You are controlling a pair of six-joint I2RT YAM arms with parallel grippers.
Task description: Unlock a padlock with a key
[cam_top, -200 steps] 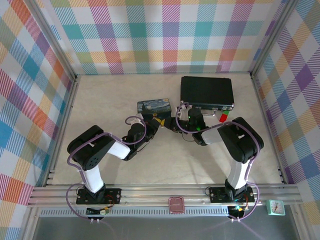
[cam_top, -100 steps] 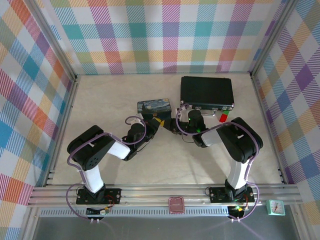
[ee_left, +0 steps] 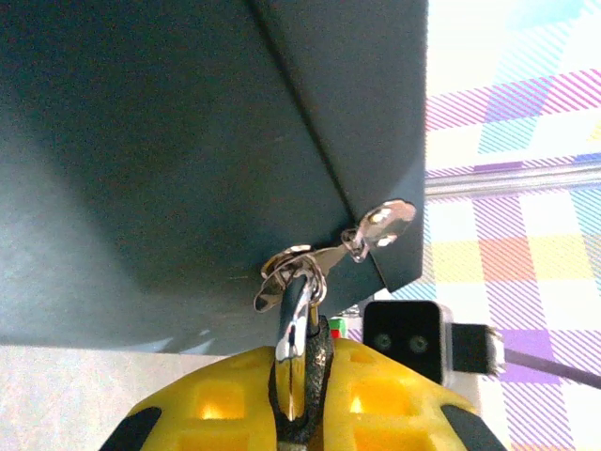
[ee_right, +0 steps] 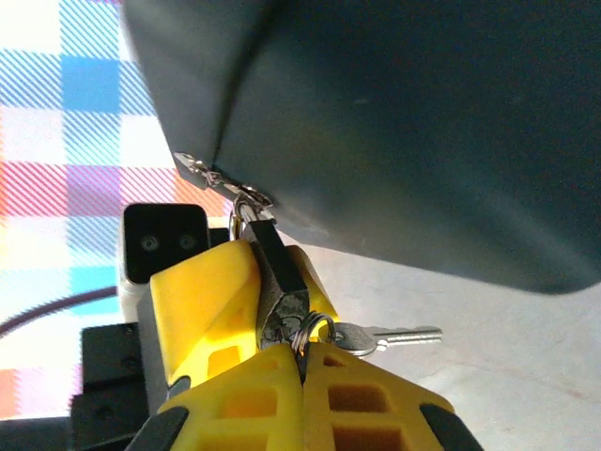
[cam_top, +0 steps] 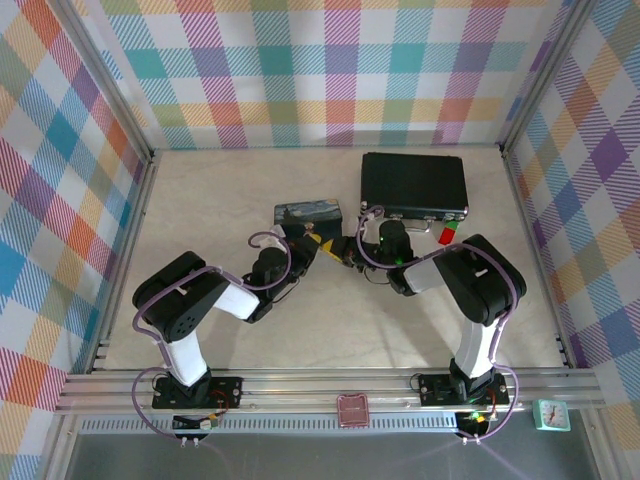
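Observation:
The padlock [ee_left: 302, 349], a tiny dark-grey and silvery lock, hangs by its shackle from the latch of the blue painted tin [cam_top: 308, 212]. My left gripper [ee_left: 300, 381] is shut on its body. In the right wrist view the padlock [ee_right: 280, 268] sits between the left gripper's yellow fingers [ee_right: 202, 291]. My right gripper [ee_right: 302, 362] is shut just below it on the key ring [ee_right: 317, 329]. The head of the gripped key is hidden between the pads. A second silver key [ee_right: 394, 335] dangles from the ring. In the top view both grippers [cam_top: 322, 243] [cam_top: 347, 250] meet tip to tip in front of the tin.
A flat black case [cam_top: 414, 185] lies right behind the right gripper, with a small red and green block [cam_top: 447, 235] at its near right corner. The tin's dark wall [ee_left: 188, 141] looms close above both sets of fingers. Checked walls enclose the table.
My right gripper has closed on the key ring at the padlock. The tin has tipped, showing less of its painted top. The left gripper keeps its grip.

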